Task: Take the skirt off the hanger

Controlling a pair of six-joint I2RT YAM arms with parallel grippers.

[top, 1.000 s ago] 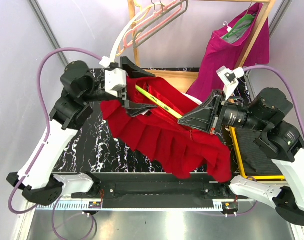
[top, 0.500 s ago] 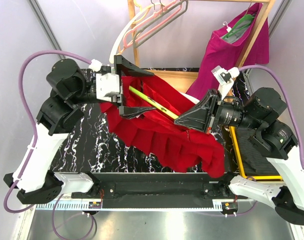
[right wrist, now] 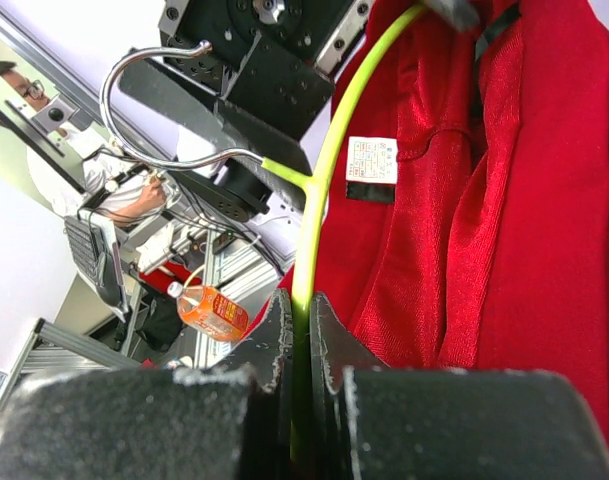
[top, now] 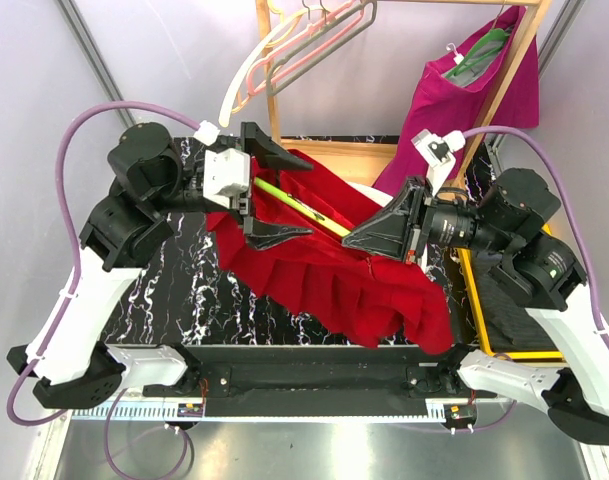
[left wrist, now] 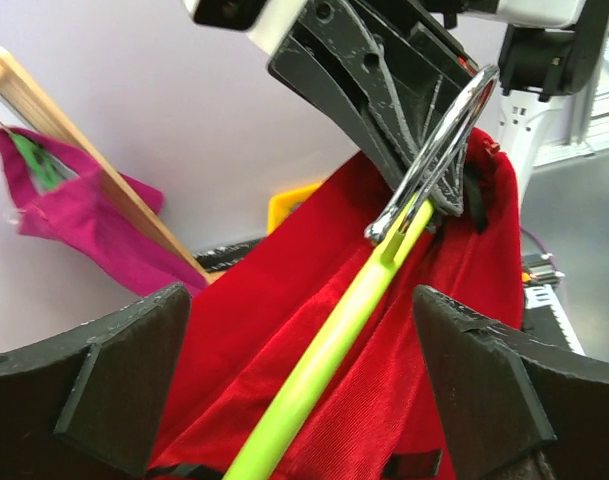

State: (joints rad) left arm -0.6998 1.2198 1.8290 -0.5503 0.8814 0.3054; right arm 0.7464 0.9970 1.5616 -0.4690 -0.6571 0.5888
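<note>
The red skirt (top: 334,275) hangs on a lime-green hanger (top: 302,208) above the table, its hem trailing toward the front right. My right gripper (top: 362,235) is shut on the hanger's bar (right wrist: 302,300), with the skirt (right wrist: 464,200) and its white label (right wrist: 371,158) right beside the grip and the metal hook (right wrist: 149,85) beyond. My left gripper (top: 274,193) is open, its two fingers wide apart on either side of the hanger's other end. In the left wrist view the bar (left wrist: 324,350) and skirt (left wrist: 284,290) lie between the fingers (left wrist: 504,390) without touching them.
A wooden rack (top: 514,60) at the back holds a magenta skirt (top: 454,110) and several empty hangers (top: 294,45). A yellow-rimmed black tray (top: 504,300) sits at the right. The black marble table (top: 174,290) shows at the left.
My right gripper has carried the hanger a little left and back, and the skirt's hem has lifted slightly. The left gripper has shifted only slightly, still open around the hanger.
</note>
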